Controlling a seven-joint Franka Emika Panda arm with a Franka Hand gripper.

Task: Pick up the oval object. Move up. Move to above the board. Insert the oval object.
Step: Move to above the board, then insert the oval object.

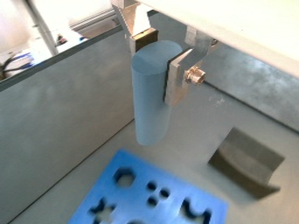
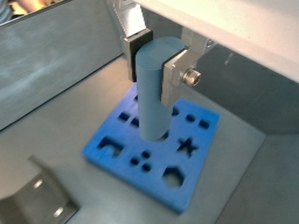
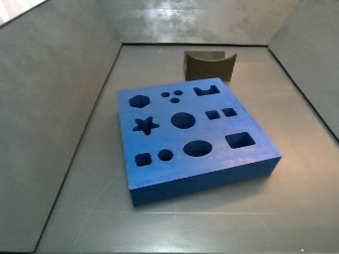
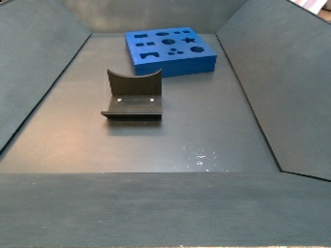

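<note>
My gripper [image 1: 156,59] is shut on the oval object [image 1: 152,96], a pale blue-grey peg that hangs upright between the silver fingers [image 1: 177,77]. It also shows in a wrist view [image 2: 156,96], held the same way by the gripper [image 2: 156,59]. The peg's lower end is in the air, well above the floor. The board [image 2: 122,124], a bright-blue block with cut-out holes, lies flat below the peg; it shows in a wrist view [image 1: 117,197] and in both side views [image 3: 205,181] [image 4: 181,66]. The gripper and peg are out of both side views.
The fixture [image 3: 209,64], a dark L-shaped bracket, stands on the floor apart from the board; it also shows in a side view [image 4: 134,95] and in both wrist views [image 1: 247,159] [image 2: 41,197]. Grey sloping walls enclose the floor.
</note>
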